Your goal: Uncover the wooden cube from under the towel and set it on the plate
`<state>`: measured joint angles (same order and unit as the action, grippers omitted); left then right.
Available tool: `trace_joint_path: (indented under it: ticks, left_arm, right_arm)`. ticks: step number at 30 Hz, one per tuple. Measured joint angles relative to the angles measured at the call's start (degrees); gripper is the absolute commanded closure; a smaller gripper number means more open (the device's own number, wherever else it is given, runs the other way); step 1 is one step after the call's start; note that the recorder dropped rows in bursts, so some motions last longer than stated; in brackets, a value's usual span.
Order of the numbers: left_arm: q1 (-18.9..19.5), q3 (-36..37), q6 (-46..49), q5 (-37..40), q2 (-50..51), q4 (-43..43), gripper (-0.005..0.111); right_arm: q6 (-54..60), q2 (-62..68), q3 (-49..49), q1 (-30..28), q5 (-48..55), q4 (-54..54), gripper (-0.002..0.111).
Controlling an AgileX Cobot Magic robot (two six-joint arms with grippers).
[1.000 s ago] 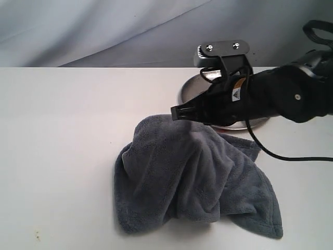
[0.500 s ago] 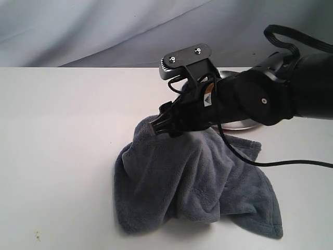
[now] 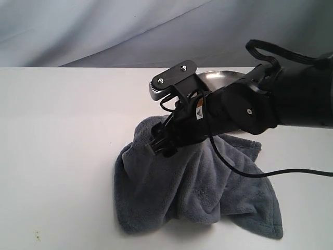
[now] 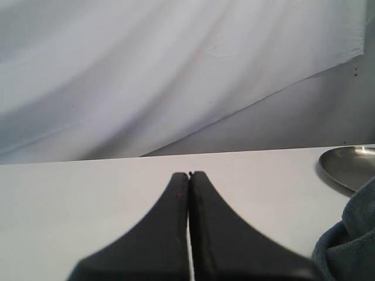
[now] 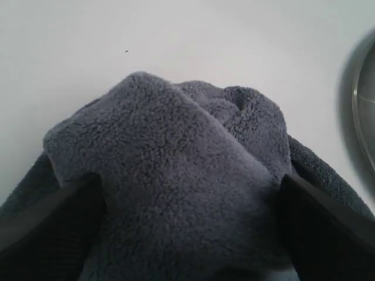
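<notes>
The blue-grey towel (image 3: 197,192) lies bunched on the white table, with a raised hump at its far left part. My right gripper (image 3: 160,146) has come down on that hump, open, and its two dark fingers (image 5: 64,216) stand wide on either side of the fleece (image 5: 176,158). The wooden cube is hidden. Just behind the towel sits the steel plate (image 3: 221,77), mostly covered by the right arm, with its rim at the frame's edge (image 5: 364,99). My left gripper (image 4: 188,174) is shut and hovers over bare table, with the plate (image 4: 351,167) and towel (image 4: 348,240) off to one side.
A black cable (image 3: 250,172) from the right arm drapes over the towel. A grey-white cloth backdrop (image 3: 104,31) hangs behind the table's far edge. Bare white tabletop (image 3: 57,135) spreads to the left of the towel.
My right arm has swung left from over the plate and dropped onto the towel's hump. Its jaws, together a second ago, now stand wide apart. The towel has barely shifted.
</notes>
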<state>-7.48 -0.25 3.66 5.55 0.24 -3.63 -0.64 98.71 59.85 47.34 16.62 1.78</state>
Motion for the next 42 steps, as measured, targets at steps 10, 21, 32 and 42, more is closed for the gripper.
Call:
trace_joint_path:
  ticks: [10, 21, 32, 42]
  left_arm:
    - [0.00, 0.00, 0.00, 0.00, 0.00, 0.00, 0.107]
    - [0.00, 0.00, 0.00, 0.00, 0.00, 0.00, 0.107]
    - [0.00, 0.00, 0.00, 0.00, 0.00, 0.00, 0.107]
    - [0.00, 0.00, 0.00, 0.00, 0.00, 0.00, 0.107]
  right_arm:
    - [0.25, 0.29, 0.00, 0.00, 3.78, 0.00, 0.074]
    - [-0.27, -1.23, 0.00, 0.00, 4.25, -3.01, 0.108]
    - [-0.35, -10.49, 0.00, 0.00, -9.19, -4.06, 0.108]
    - [7.16, -10.50, 0.00, 0.00, -23.37, -4.16, 0.108]
